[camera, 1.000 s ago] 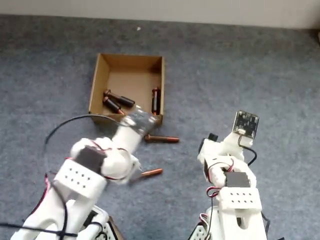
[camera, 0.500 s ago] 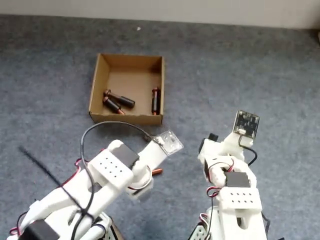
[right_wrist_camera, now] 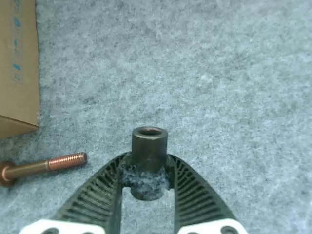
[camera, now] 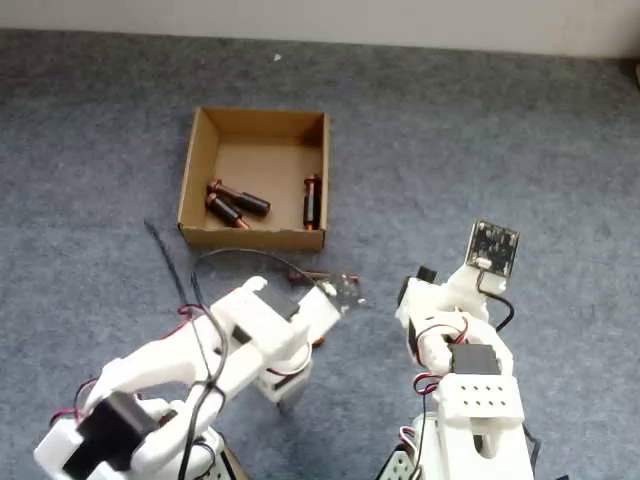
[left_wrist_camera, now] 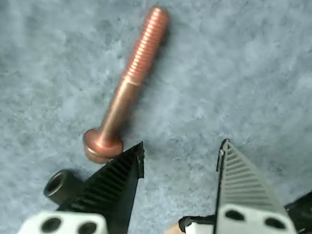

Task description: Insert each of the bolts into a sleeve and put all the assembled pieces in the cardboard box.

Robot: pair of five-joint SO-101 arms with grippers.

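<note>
My left claw point(left_wrist_camera: 181, 148) hung with its jaws wide apart and nothing between them. The copper bolt point(left_wrist_camera: 127, 85) lay flat on the carpet point(left_wrist_camera: 243, 73) just ahead of it, head almost touching one fingertip and threaded end pointing away. I judged it stiff, smooth and apt to roll, so I would pinch the plain shank near the head, across its length. My right claw point(right_wrist_camera: 147, 168) was clamped on a dark sleeve point(right_wrist_camera: 149, 146), bore facing away from the claw. The cardboard box point(camera: 189, 190), holding three assembled pieces point(camera: 238, 200), sat beyond both claws.
</note>
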